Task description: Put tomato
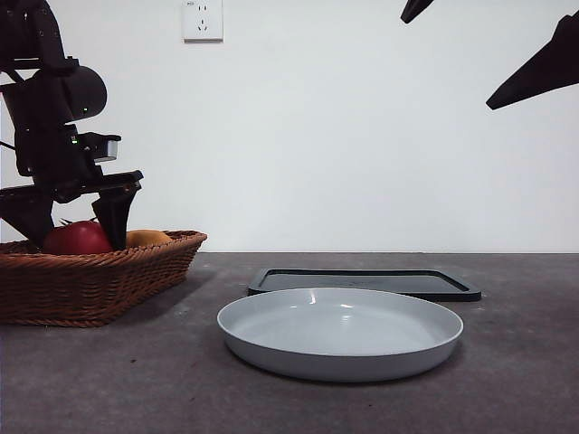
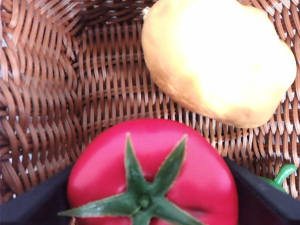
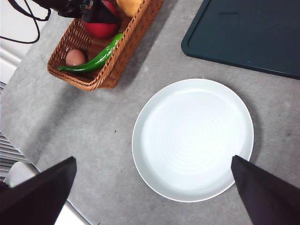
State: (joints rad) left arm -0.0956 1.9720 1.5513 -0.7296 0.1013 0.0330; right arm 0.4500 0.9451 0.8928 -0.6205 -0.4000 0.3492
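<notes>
The red tomato point(image 2: 154, 183) with a green calyx lies in the wicker basket point(image 1: 90, 280) at the left of the table. It shows in the front view point(image 1: 77, 239) and in the right wrist view point(image 3: 101, 29). My left gripper point(image 2: 150, 187) is down in the basket, open, with one jaw on each side of the tomato, close against it. It shows in the front view point(image 1: 72, 221). My right gripper point(image 3: 153, 159) is open and empty, high above the white plate point(image 3: 192, 138).
An orange-yellow fruit point(image 2: 220, 61), a green chili pepper point(image 3: 93, 61) and a small brownish round thing point(image 3: 75, 57) share the basket. The white plate point(image 1: 339, 348) sits at the table's middle front. A dark flat tray point(image 1: 362, 282) lies behind it.
</notes>
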